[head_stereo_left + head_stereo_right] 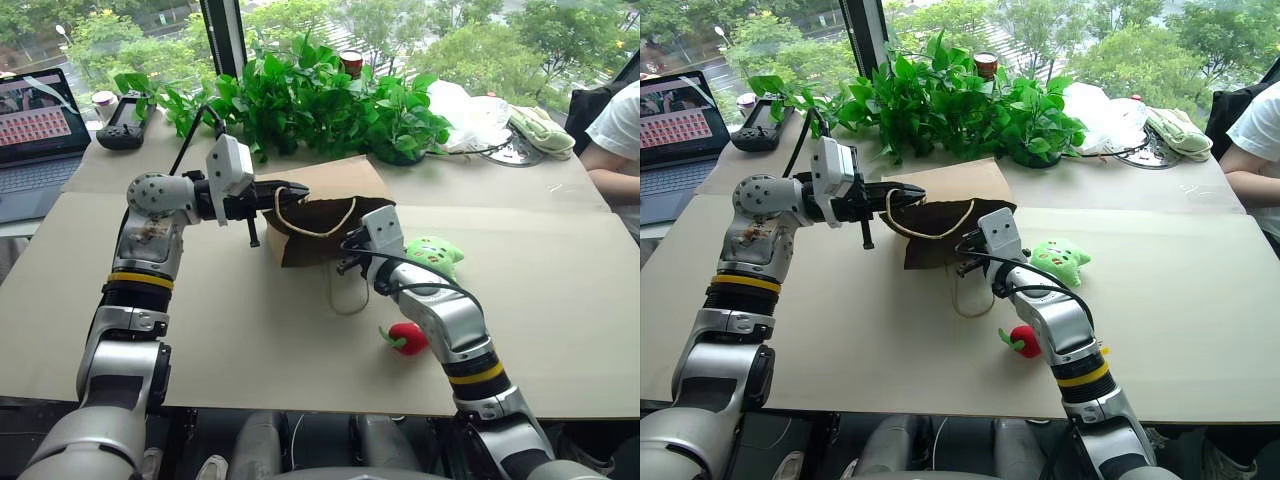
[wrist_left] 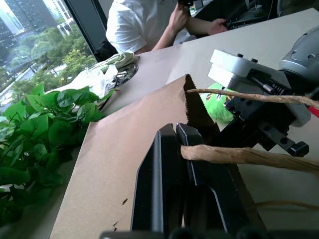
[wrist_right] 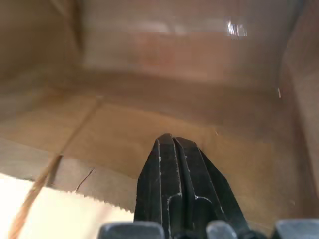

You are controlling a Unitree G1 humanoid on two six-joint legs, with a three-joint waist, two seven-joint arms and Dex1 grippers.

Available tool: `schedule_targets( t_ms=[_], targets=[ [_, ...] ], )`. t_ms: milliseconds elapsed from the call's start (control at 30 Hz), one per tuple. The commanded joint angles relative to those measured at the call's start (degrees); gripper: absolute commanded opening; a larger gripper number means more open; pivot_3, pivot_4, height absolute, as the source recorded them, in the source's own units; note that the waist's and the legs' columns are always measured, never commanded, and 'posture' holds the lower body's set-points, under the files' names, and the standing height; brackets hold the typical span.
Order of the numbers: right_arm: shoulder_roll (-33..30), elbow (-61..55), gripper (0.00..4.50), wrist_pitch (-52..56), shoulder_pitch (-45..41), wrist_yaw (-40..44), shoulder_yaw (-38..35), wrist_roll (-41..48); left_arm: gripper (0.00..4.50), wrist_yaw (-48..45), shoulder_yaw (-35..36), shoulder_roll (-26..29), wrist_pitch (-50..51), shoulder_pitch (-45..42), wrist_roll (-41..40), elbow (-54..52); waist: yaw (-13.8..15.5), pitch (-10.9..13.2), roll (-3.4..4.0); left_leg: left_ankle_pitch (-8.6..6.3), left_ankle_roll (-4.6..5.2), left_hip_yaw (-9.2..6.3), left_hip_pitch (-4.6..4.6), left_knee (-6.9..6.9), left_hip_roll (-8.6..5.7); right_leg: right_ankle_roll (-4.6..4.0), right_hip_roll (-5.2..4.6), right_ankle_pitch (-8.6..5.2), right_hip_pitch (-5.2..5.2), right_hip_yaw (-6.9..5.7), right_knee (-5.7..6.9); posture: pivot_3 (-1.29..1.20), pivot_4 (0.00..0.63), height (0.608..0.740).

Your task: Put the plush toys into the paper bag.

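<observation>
Toys lie on the right side of the table, both outside the paper bag [image 1: 325, 205]: the light-green plush toy [image 1: 435, 255] sits just right of the bag's mouth, and the red chili toy [image 1: 407, 338] lies nearer, beside the right forearm. The bag lies on its side with its mouth facing near and right, its long axis running from far left to near right.

Holding the mouth up is the left gripper [image 1: 290, 190], its jaws closed on the bag's upper twine handle [image 2: 234, 155] and its arm reaching level from the left across the bag's top edge. The right gripper [image 3: 174, 149] has its jaws closed on nothing, and its tip points into the open mouth, with the brown inner walls ahead of it.

Both toys lie to the right of those closed jaws, so the right arm is much the nearer one. It would likely need to pull back out of the mouth, open, and swing right toward the green toy.
</observation>
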Motion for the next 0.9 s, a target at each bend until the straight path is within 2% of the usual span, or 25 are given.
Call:
schedule_targets(
  t_ms=[33,300,600,733,900],
  targets=[
    [0.0,0.2,0.04,0.1,-0.4,0.4,0.6,-2.8,0.00,1.9,2.1,-0.2,2.4,-1.6,-2.2,-2.0,0.0,0.0,0.00,0.00,0.00,0.00,0.00,-0.01,0.00,0.00,0.00,0.00,0.00,0.00,0.04,0.00,0.150,0.740],
    [-2.3,1.3,0.04,1.9,0.9,2.1,5.5,-9.2,0.00,5.8,4.0,-1.1,9.0,-2.9,-5.0,-3.8,-0.2,0.0,0.02,0.00,0.00,-0.02,0.04,0.00,0.00,0.00,0.00,0.00,0.01,0.00,0.11,0.00,0.150,0.740],
    [-1.2,1.5,0.04,2.3,0.9,4.1,5.3,-11.6,0.00,7.8,4.3,-1.8,11.0,-2.4,-5.5,-5.4,-0.1,0.0,0.02,0.02,-0.03,-0.01,0.09,0.00,0.00,0.00,0.00,0.00,0.02,0.01,0.10,0.00,0.150,0.740],
    [-0.5,-1.3,0.04,1.9,0.0,4.3,2.6,-10.9,0.00,7.8,4.0,-1.8,11.1,-1.6,-5.3,-5.8,-0.1,0.0,0.02,0.02,-0.03,-0.01,0.08,0.00,0.00,0.00,0.01,0.00,0.02,0.01,0.10,0.00,0.150,0.740],
    [1.5,-12.2,0.04,6.4,-0.8,6.9,-4.5,-3.7,0.00,8.0,3.9,-1.9,11.2,-0.7,-5.2,-6.1,-0.1,0.0,0.02,0.02,-0.04,-0.02,0.03,-0.01,0.00,-0.01,0.01,0.00,-0.03,0.01,0.12,0.00,0.150,0.740]
  ],
)
